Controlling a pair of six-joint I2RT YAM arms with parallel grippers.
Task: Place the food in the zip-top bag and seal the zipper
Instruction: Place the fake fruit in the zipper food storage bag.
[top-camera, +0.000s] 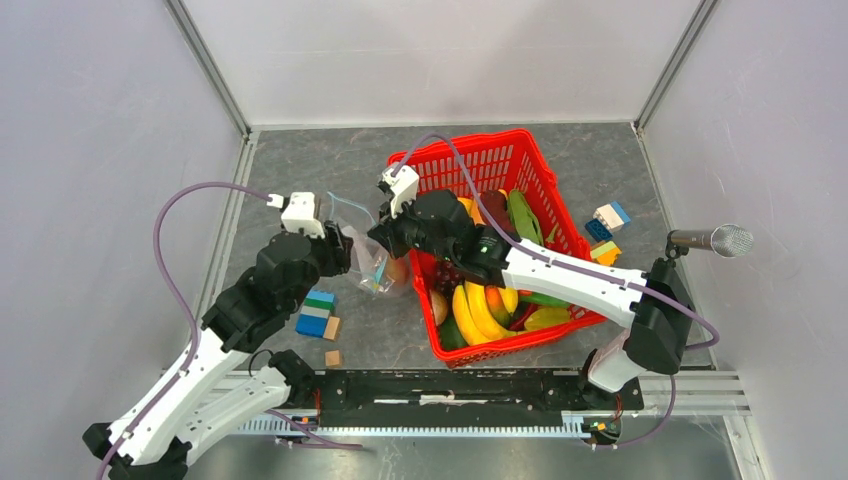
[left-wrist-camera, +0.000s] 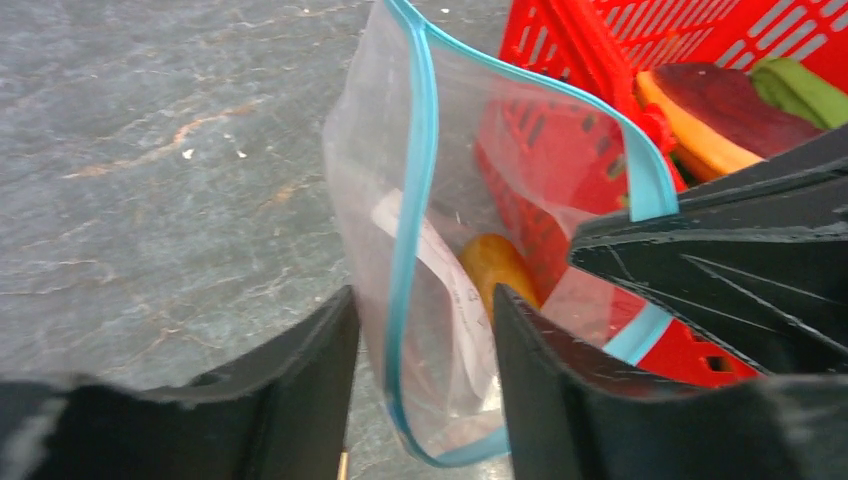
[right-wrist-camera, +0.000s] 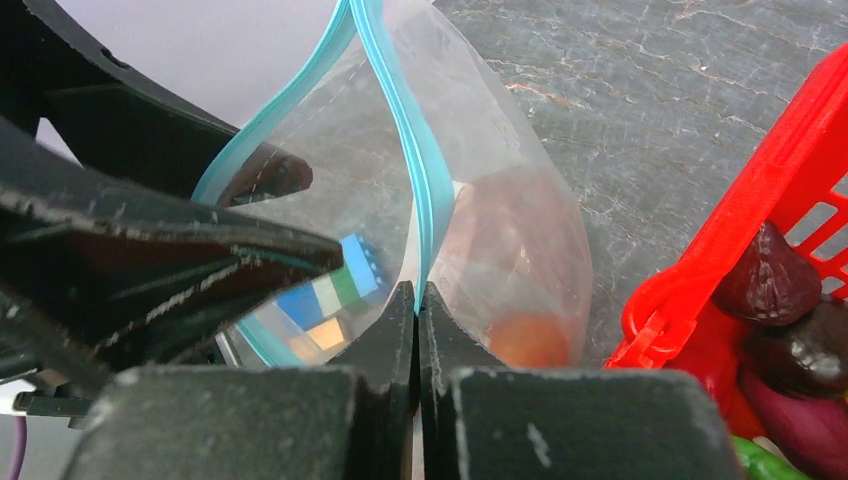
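Observation:
The clear zip-top bag stands between the two arms, left of the basket. An orange food piece lies inside it, also visible low in the bag in the right wrist view. My left gripper is open, its jaws on either side of the bag's edge and the light-blue zipper without pinching them. My right gripper is shut on the zipper on one side of the bag's open mouth. From above, the left gripper and the right gripper face each other across the bag's mouth.
A red basket on the right holds yellow bananas, a green vegetable and other toy food. Coloured blocks and a wooden cube lie front left. More blocks and a microphone are at the right.

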